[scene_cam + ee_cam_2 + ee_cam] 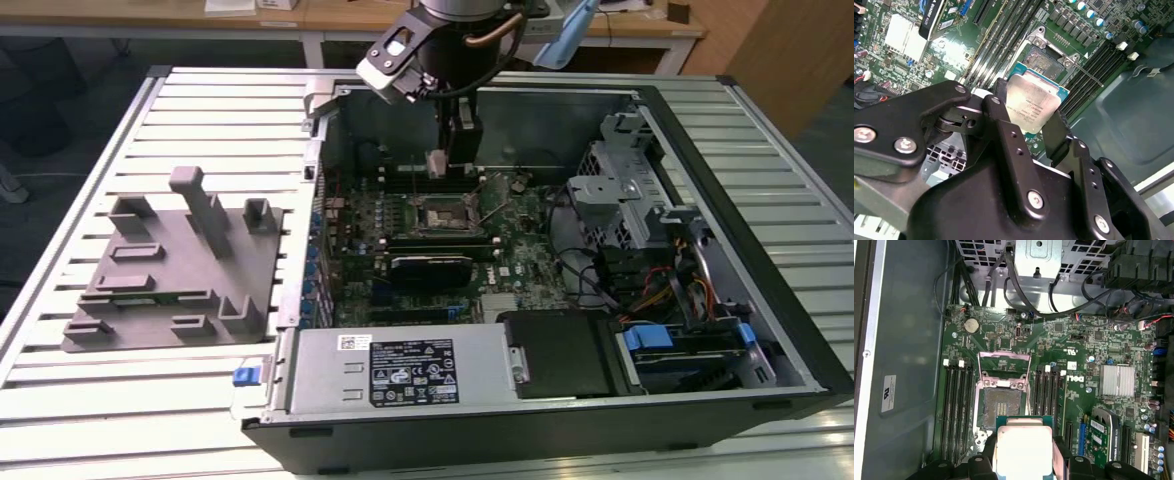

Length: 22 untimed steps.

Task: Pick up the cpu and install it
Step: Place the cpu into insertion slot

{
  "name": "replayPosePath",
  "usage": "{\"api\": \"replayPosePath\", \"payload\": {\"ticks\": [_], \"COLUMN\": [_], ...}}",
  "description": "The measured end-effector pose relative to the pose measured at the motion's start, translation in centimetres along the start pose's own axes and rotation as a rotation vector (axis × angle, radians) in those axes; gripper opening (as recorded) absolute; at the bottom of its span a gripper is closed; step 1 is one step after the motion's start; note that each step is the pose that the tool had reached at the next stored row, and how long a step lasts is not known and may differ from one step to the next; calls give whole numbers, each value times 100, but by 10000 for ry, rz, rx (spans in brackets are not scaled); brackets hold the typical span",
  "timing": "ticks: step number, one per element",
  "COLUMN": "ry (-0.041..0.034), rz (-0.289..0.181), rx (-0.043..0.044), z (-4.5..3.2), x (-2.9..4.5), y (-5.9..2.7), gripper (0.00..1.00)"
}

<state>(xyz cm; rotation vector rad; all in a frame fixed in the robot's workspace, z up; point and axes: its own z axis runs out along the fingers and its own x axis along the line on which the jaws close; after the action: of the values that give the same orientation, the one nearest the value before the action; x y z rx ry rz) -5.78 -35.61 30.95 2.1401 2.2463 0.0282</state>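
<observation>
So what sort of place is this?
Probably a lab or workshop: an open computer case lies on a slatted metal table, wooden desks stand behind, and the gripper holds the cpu near the motherboard socket.

Pale silver across the top of the cpu (1033, 102), green along its border. Matt black on the gripper (1030, 112). Deep green over the motherboard (1074, 340), speckled with small silver and black parts. Black for the memory slots (956, 405), white at their end clips. Dark centre and bright metal rim on the socket (1001, 407). Silver with fine parallel fins on the heatsink (1116, 380). Dull blue-grey on the case wall (909, 340). Plain mid-grey on the plastic fixture (174, 270). Pale off-white, ribbed in straight lines, on the table (80, 400). Silver-grey on the power supply (334, 370), black and white on its label. Bright blue on the clip (243, 376).
</observation>
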Motion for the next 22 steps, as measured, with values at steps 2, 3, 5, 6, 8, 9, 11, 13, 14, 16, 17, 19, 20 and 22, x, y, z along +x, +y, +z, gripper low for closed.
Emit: {"api": "replayPosePath", "payload": {"ticks": [2,3,5,6,8,9,11,13,14,16,17,19,20,22], "ry": [-1,-2,-2,-2,-4,-5,-7,-7,-8,-8,-9,-9,-9,-10], "rz": [1,0,3,10,37,57,110,122,125,139,145,153,162,185], "rx": [-1,0,-1,0,1,1,2,2,2,2,2,2,2,2], "z": [10,17,36,49,77,91,116,142,156,181,191,211,220,237], "x": [18,29,39,39,39,40,44,45,46,47,47,47,47,47], "y": [8,14,22,26,34,41,50,55,57,60,60,62,62,63], "gripper": [53,53,53,53,53,53,53,53,53,53,53,53,53,53]}}
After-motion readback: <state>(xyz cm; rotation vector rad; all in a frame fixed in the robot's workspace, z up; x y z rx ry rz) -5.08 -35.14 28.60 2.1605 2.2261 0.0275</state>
